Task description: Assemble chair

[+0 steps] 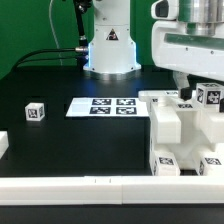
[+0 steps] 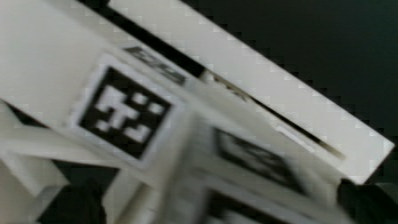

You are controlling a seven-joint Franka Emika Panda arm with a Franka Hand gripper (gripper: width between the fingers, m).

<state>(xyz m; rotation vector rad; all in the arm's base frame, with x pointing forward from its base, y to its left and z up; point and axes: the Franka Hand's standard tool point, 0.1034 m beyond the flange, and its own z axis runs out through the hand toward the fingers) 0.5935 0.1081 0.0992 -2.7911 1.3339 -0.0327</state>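
Observation:
The white chair parts [image 1: 172,124] are grouped at the exterior view's right, with tagged blocks in front [image 1: 166,165] and one tagged piece [image 1: 210,96] at the back. My gripper [image 1: 187,94] hangs just over the back of this group, its open fingers on either side of that tagged piece. A small tagged white cube [image 1: 35,111] lies alone at the exterior view's left. The wrist view is blurred: tagged white chair parts [image 2: 125,105] fill it close up. My gripper [image 2: 217,205] shows only as dark fingers at the two lower corners, wide apart, with white parts between them. Nothing is visibly gripped.
The marker board [image 1: 104,105] lies flat in the middle. The arm's white base [image 1: 108,50] stands behind it. Long white border rails run along the front [image 1: 70,186] and the exterior view's left edge [image 1: 4,146]. The table is black.

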